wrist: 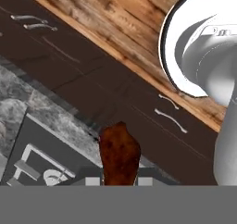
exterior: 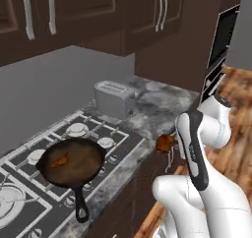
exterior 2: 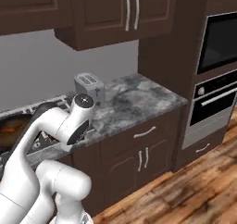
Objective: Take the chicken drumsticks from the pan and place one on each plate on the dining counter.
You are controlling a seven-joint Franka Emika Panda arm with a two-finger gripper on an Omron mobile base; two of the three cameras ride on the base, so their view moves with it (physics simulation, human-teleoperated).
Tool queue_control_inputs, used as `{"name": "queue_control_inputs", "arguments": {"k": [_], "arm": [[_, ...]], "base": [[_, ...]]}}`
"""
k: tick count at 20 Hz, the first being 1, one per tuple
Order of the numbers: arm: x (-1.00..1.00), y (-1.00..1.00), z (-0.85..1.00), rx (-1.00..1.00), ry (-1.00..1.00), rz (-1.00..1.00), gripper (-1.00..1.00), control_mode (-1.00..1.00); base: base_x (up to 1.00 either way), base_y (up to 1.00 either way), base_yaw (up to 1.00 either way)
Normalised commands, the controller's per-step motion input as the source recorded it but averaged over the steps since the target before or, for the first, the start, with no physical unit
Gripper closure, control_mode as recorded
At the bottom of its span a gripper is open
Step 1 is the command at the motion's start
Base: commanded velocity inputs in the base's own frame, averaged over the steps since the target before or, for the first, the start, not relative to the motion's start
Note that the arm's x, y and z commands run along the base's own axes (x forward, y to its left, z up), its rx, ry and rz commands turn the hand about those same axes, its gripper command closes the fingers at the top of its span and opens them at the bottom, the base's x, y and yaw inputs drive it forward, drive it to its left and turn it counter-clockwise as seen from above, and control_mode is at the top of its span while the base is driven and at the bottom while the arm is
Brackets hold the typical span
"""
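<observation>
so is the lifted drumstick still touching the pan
Apart. The left base view shows the gripper holding a drumstick up past the counter's edge, well clear of the pan, where another drumstick lies.

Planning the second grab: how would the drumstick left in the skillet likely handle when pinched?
The drumstick in the pan looks small and lumpy, so probably light but awkward to pinch squarely. Its glazed look hints it may slip. The one in the pincer seems to hold its shape, so likely stiff.
</observation>
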Motion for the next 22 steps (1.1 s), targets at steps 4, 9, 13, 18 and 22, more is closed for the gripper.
{"name": "queue_control_inputs", "arguments": {"k": [4, 9, 13, 18, 22], "arm": [[0.00, 0.00, 0.00, 0.00, 0.00, 0.00, 1.00, 1.00], [0.00, 0.00, 0.00, 0.00, 0.00, 0.00, 1.00, 1.00], [0.00, 0.00, 0.00, 0.00, 0.00, 0.00, 1.00, 1.00], [0.00, 0.00, 0.00, 0.00, 0.00, 0.00, 1.00, 1.00], [0.00, 0.00, 0.00, 0.00, 0.00, 0.00, 1.00, 1.00]], "base": [[-0.02, -0.07, -0.81], [0.00, -0.03, -0.83], [0.00, -0.09, -0.79], [0.01, -0.51, -0.60], [0.19, -0.98, -0.36]]}}
